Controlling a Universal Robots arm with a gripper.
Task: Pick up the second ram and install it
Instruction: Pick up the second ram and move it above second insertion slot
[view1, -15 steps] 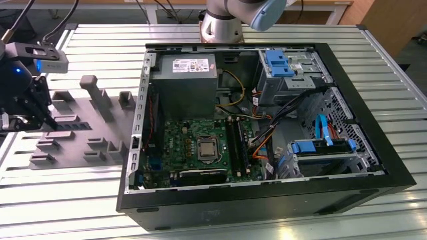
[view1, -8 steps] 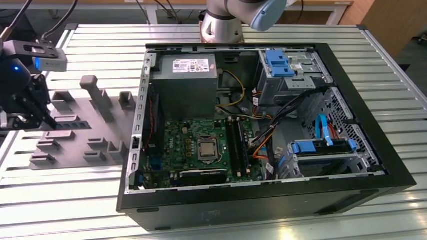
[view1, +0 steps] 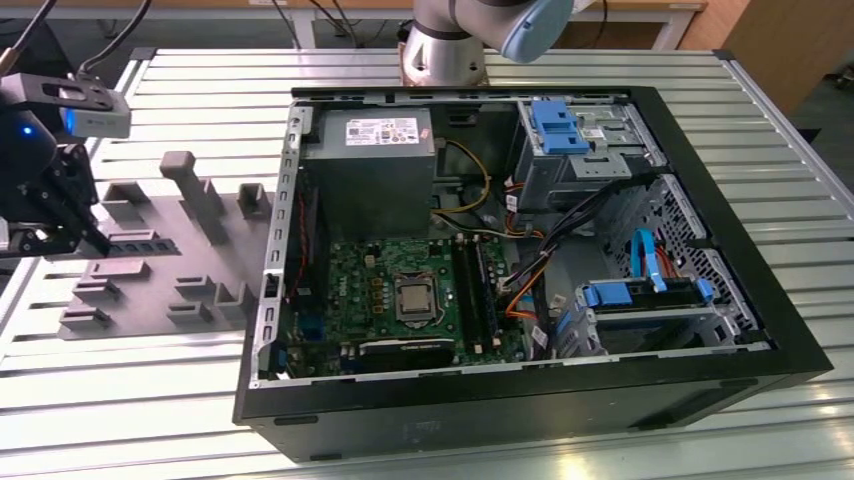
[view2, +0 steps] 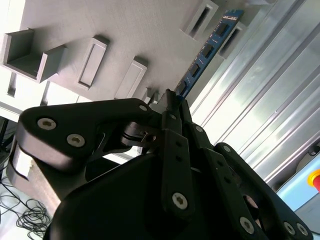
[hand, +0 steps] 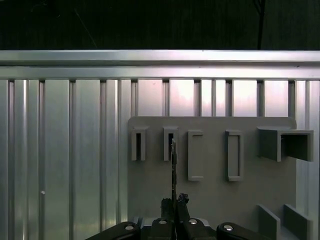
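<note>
The second ram (view2: 205, 52) is a thin blue board with black chips, reaching from my fingertips towards a slot of the grey fixture (view2: 125, 30). My gripper (view2: 170, 97) is shut on it. In the first wrist view the ram (hand: 173, 165) shows edge-on, a thin line running from the gripper (hand: 174, 201) to a fixture (hand: 215, 200) slot. I cannot tell whether it still sits in the slot. In the exterior view the gripper (view1: 60, 235) hangs over the fixture (view1: 174, 275) at the far left, with the ram (view1: 140, 243) as a dark strip beside it.
An open computer case (view1: 787, 340) lies on the slatted metal table (view1: 174, 400) at the exterior view's right of the fixture. Inside are the green motherboard (view1: 360, 290) with long black slots (view1: 474, 290), cables and blue drive brackets (view1: 554, 125). The arm's base (view1: 447, 45) stands behind.
</note>
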